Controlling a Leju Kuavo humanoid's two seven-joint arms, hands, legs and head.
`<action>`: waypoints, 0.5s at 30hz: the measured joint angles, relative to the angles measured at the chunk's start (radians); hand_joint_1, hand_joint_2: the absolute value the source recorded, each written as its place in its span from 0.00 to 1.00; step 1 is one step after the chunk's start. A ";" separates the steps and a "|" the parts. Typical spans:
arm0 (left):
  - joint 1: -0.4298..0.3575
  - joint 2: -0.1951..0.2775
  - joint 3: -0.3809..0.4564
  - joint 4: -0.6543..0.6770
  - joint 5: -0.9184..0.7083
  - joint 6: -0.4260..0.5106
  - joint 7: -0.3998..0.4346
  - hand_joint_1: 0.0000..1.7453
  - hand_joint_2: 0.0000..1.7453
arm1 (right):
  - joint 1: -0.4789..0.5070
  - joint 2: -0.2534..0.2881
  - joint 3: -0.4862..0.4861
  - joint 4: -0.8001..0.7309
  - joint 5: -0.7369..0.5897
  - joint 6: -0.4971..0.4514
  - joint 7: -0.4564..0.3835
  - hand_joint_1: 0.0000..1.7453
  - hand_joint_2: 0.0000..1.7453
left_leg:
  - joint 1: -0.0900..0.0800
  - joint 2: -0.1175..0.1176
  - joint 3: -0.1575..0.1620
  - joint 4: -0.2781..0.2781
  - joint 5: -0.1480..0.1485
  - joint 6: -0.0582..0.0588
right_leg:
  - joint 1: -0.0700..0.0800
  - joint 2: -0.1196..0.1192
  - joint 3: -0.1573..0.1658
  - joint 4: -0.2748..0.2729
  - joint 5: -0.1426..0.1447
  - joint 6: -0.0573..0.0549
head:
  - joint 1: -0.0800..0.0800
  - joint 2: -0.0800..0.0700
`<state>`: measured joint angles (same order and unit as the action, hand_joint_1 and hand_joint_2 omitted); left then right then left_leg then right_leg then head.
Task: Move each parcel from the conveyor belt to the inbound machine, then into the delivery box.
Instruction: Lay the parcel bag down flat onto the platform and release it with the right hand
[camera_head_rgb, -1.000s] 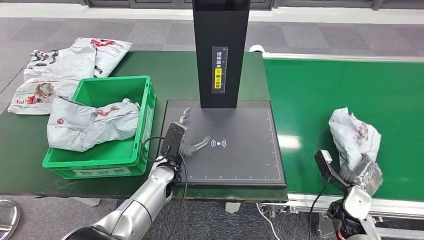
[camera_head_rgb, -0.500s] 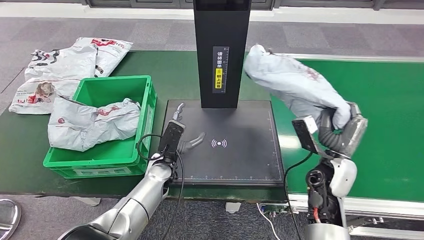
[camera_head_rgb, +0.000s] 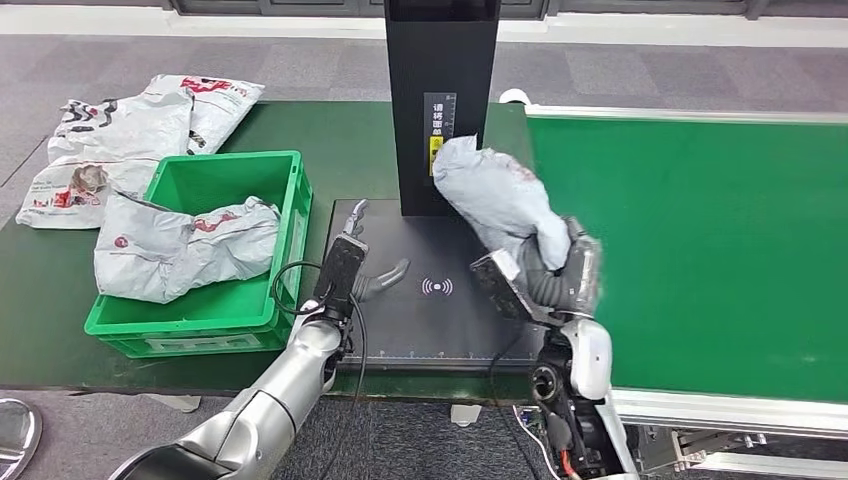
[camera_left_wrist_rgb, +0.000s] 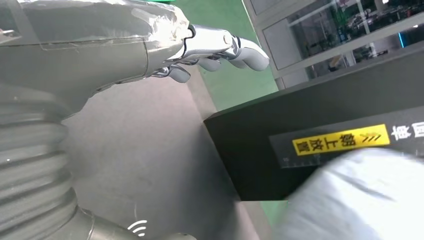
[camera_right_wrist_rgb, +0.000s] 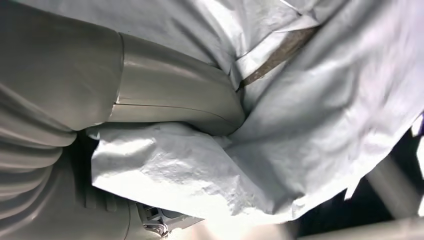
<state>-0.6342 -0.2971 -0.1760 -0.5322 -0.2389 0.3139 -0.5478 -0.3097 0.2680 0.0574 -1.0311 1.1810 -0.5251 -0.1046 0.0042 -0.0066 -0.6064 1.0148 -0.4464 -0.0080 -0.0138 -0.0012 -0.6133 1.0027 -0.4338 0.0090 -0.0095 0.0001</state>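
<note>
Here, at far left, loose parcels (camera_head_rgb: 125, 130) lie in a heap on the green tabletop (camera_head_rgb: 40, 290), well apart from both hands. Just beside them sits the green box (camera_head_rgb: 290, 215), with one grey bag (camera_head_rgb: 180, 250) lying inside it and sagging over its left wall. That box stands just left of the left hand.

The left hand (camera_head_rgb: 362, 262) rests at the left edge of the dark scan plate (camera_head_rgb: 500, 330), which is the base of the inbound machine. Its fingers (camera_head_rgb: 358, 215) are spread wide and hold nothing; one points up toward the black column (camera_head_rgb: 440, 60), the thumb stretches toward the wireless mark (camera_head_rgb: 437, 287) printed on the plate. In the left wrist view the fingers (camera_left_wrist_rgb: 220, 47) show as silver and splayed above the plate's grey surface, with the column's yellow label (camera_left_wrist_rgb: 340, 140) just beyond them.

Right of the mark, the right hand (camera_head_rgb: 560, 275) is raised over the plate's right half, holding the parcel (camera_head_rgb: 495, 195). The crumpled grey parcel stands up and leftward from the fingers, its top end in front of the column's lower part and the yellow label; whether it touches the column cannot be told. In the right wrist view the thick thumb (camera_right_wrist_rgb: 175, 95) presses into the parcel's (camera_right_wrist_rgb: 310, 115) wrinkled film, which wraps around it.

To the right of that hand runs the green belt (camera_head_rgb: 700, 230).
</note>
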 joint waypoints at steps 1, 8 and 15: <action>-0.002 0.002 0.002 0.000 0.005 -0.001 -0.001 0.00 1.00 | 0.002 -0.005 0.033 0.020 -0.010 0.026 0.012 1.00 1.00 | 0.000 0.000 0.000 0.000 0.000 0.000 | 0.000 0.000 0.000 0.000 0.000 0.000 | 0.000 0.000; -0.015 0.012 0.017 -0.003 0.064 0.000 -0.022 0.00 1.00 | -0.010 -0.056 0.205 0.174 -0.061 0.225 0.078 0.66 1.00 | 0.000 -0.001 0.000 0.000 0.000 0.000 | 0.000 -0.001 0.001 0.000 0.000 0.000 | 0.000 0.000; -0.018 0.021 0.036 -0.014 0.101 0.011 -0.042 0.00 1.00 | -0.020 -0.096 0.271 0.235 -0.106 0.233 0.065 0.00 1.00 | 0.000 -0.001 0.001 0.000 0.000 0.000 | 0.000 -0.001 0.002 -0.001 0.000 0.000 | 0.000 0.000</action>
<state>-0.6521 -0.2765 -0.1404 -0.5463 -0.1383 0.3250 -0.5899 -0.3302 0.1718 0.3288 -0.7965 1.0751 -0.2923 -0.0393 0.0039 -0.0073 -0.6057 1.0151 -0.4464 -0.0078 -0.0141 -0.0022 -0.6116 1.0017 -0.4337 0.0092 -0.0094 0.0001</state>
